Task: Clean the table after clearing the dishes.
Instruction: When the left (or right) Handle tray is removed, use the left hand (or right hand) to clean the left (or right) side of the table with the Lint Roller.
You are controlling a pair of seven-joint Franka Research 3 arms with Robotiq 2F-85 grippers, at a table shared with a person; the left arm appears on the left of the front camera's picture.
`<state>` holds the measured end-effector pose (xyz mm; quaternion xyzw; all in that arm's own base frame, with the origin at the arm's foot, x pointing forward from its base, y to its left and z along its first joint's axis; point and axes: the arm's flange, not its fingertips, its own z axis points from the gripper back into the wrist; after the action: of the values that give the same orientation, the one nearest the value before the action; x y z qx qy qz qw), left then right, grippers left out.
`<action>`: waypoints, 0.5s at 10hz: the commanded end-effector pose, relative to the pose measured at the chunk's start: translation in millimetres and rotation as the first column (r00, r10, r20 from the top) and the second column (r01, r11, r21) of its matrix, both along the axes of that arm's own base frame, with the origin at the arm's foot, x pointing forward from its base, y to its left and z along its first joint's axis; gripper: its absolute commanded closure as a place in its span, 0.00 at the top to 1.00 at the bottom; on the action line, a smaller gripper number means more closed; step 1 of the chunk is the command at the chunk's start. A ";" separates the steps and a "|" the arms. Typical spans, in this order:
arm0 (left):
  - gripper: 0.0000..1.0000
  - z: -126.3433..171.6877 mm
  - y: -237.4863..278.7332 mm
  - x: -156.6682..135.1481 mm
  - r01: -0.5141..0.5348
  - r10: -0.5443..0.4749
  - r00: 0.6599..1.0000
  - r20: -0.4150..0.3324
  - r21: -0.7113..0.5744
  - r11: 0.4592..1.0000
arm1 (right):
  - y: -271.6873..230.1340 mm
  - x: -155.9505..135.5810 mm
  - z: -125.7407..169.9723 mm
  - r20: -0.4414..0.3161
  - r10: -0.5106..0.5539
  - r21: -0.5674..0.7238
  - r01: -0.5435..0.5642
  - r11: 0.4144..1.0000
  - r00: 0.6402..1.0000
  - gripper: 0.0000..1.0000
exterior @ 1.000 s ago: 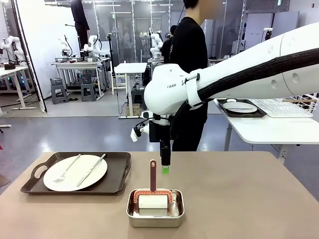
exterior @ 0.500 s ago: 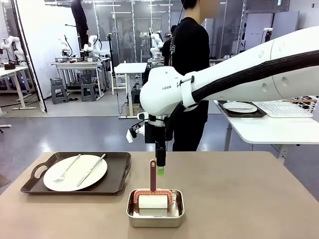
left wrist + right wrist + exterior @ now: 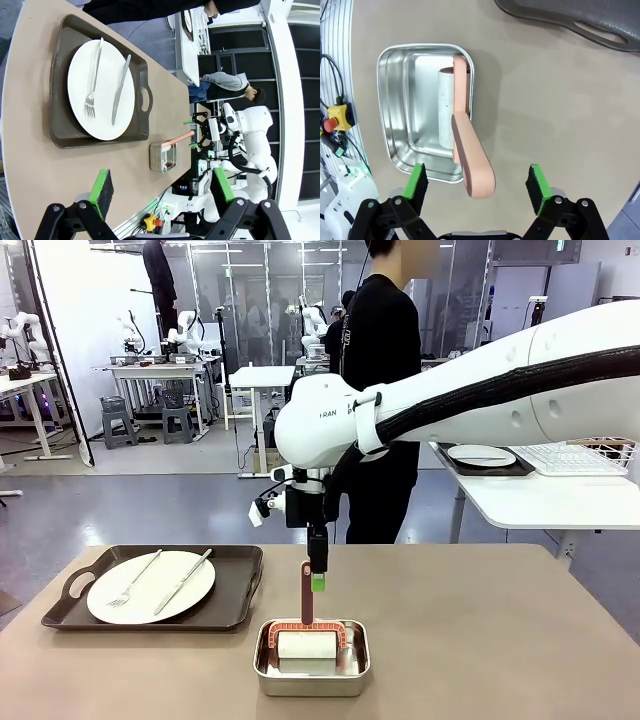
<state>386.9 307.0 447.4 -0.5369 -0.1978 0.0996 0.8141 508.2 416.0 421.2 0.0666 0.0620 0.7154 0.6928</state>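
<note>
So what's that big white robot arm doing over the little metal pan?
The robot's right gripper hangs open just above the pink handle of a roller that sits in the steel pan. It isn't holding it yet. The left gripper is open too, holding nothing. One tray with a plate, fork and knife lies on the brown table. A second tray sits on a white side table. A person stands at the far side.
</note>
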 end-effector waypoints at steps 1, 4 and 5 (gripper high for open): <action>1.00 0.9 1.8 -2.1 0.001 -0.001 1.000 0.013 0.001 1.000 | 11.8 2.0 -0.7 0.003 -0.012 -0.038 0.012 0.999 1.000 1.00; 1.00 0.9 1.8 -2.1 0.001 -0.001 1.000 0.013 0.001 1.000 | 16.7 0.9 -3.1 -0.003 -0.009 -0.051 0.009 0.999 1.000 1.00; 1.00 0.9 1.8 -2.1 0.001 -0.001 1.000 0.013 0.001 1.000 | 17.7 1.1 -5.0 -0.009 -0.010 -0.055 0.009 0.998 1.000 1.00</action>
<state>386.9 306.9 447.4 -0.5369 -0.1978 0.0996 0.8141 509.8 427.2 414.7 0.0651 0.0745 0.7185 0.6884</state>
